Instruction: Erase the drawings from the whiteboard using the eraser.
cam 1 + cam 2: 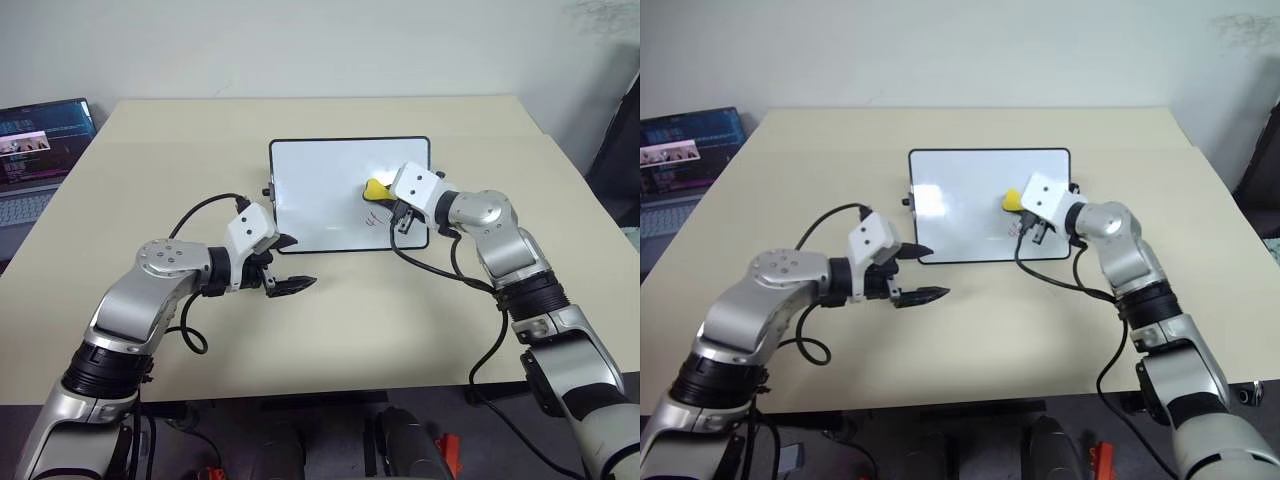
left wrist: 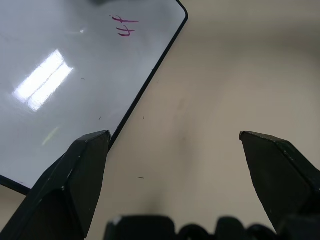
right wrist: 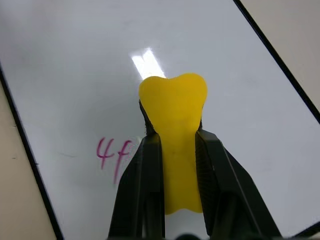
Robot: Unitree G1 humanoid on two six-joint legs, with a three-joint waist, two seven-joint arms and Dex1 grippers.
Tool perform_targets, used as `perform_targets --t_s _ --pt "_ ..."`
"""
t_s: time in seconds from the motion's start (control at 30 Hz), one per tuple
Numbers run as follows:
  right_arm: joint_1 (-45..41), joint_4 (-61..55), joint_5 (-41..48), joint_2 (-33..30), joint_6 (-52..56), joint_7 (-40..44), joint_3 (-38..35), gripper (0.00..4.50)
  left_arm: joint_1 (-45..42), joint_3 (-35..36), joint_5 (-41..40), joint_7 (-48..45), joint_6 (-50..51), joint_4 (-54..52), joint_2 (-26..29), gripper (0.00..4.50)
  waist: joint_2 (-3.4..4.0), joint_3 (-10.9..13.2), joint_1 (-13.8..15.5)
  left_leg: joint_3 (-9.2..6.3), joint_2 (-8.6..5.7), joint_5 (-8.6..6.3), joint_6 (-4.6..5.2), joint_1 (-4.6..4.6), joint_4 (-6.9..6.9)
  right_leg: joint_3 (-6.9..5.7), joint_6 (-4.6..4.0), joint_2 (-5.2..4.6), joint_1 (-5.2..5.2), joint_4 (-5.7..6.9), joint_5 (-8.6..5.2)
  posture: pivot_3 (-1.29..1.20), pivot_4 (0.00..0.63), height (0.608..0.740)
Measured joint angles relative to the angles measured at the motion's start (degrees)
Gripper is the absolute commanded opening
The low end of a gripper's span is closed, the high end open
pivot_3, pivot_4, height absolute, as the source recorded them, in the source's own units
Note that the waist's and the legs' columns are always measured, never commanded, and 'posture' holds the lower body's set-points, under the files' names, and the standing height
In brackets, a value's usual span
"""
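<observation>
The whiteboard (image 1: pixel 320 190) lies flat in the middle of the tan table, black-framed and glossy. The drawings (image 3: pixel 112 152) are small pink-red marks near its near right corner, seen too as drawings (image 2: pixel 125 26). My right gripper (image 3: pixel 174 136) is shut on the yellow eraser (image 1: pixel 375 187), whose wide end sticks out past the fingertips over the board's right part, just beyond the marks. Whether the eraser touches the board I cannot tell. My left gripper (image 1: pixel 298 263) is open and holds nothing, hovering over the table by the board's near edge, toward its left corner.
A laptop (image 1: pixel 40 150) with a lit screen sits at the far left, off the table's edge. Black cables loop from both wrists over the table (image 1: pixel 400 320). Bare tabletop surrounds the board on all sides.
</observation>
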Motion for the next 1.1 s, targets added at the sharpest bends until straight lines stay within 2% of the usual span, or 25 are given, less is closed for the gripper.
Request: perform_targets --t_s 0.27,0.53,0.73,0.9,1.1 --pt "-2.0 6.4 -4.5 2.1 -3.9 -5.6 2.6 0.52 0.1 0.2 0.1 -0.1 0.0 0.0 0.1 4.50 -0.01 0.0 -0.5 0.01 0.00 0.00 0.01 0.21 0.00 0.05 0.00 0.01 0.13 0.05 0.00 0.00 0.150 0.740" --pt "3.7 0.4 -6.5 2.0 -4.6 1.5 8.9 0.52 0.5 0.8 0.2 -0.2 -0.2 0.0 0.5 4.50 -0.08 -0.1 -0.6 0.01 0.00 0.01 0.01 0.53 0.01 0.08 0.20 0.02 0.42 0.04 -0.11 0.00 0.150 0.740" --pt "5.2 -1.0 -6.8 1.8 -2.9 3.5 9.6 0.52 0.5 1.3 0.2 -0.2 -0.4 0.1 0.8 4.50 -0.08 -0.1 -0.5 0.03 0.00 0.03 0.02 0.60 0.01 0.12 0.25 0.03 0.47 0.09 -0.12 0.00 0.150 0.740" --pt "3.8 0.5 -6.9 1.8 -2.3 2.8 9.6 0.52 0.2 1.3 0.3 -0.2 -0.4 0.3 0.7 4.50 -0.08 -0.1 -0.5 0.04 -0.01 0.05 0.03 0.60 0.03 0.18 0.27 0.05 0.48 0.08 -0.11 0.00 0.150 0.740" --pt "-2.0 4.3 -8.1 2.1 1.7 -3.6 8.5 0.52 -0.2 1.3 0.4 -0.1 -0.5 0.4 0.7 4.50 -0.08 -0.1 -0.4 0.04 -0.04 0.18 0.19 0.59 0.05 0.31 0.27 0.11 0.49 0.09 -0.03 0.00 0.150 0.740"
